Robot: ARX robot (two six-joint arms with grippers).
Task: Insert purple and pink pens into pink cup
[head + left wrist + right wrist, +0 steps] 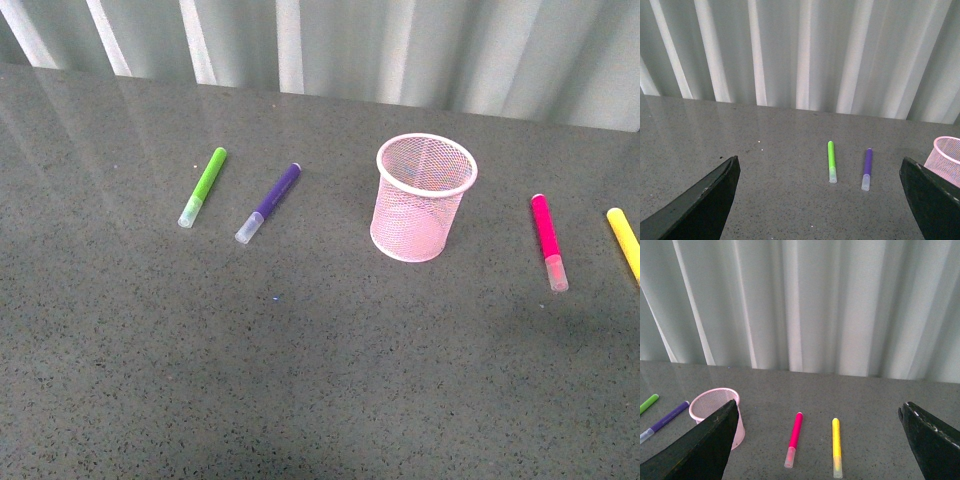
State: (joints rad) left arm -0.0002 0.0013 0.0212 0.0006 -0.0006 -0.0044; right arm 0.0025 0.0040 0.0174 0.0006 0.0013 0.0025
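Observation:
The pink cup [424,196] stands upright and empty at the middle of the grey table. The purple pen [269,202] lies flat to its left, the pink pen [548,241] flat to its right. Neither arm shows in the front view. In the left wrist view my left gripper [825,200] is open and empty, with the purple pen [867,168] ahead between its fingers and the cup's rim [946,155] at one edge. In the right wrist view my right gripper [822,440] is open and empty, with the pink pen [794,439] ahead and the cup [716,412] beside one finger.
A lime-green marker [203,186] lies left of the purple pen, also in the left wrist view [831,160]. A yellow marker [625,243] lies at the right edge, also in the right wrist view [836,446]. White curtains [400,45] hang behind the table's far edge.

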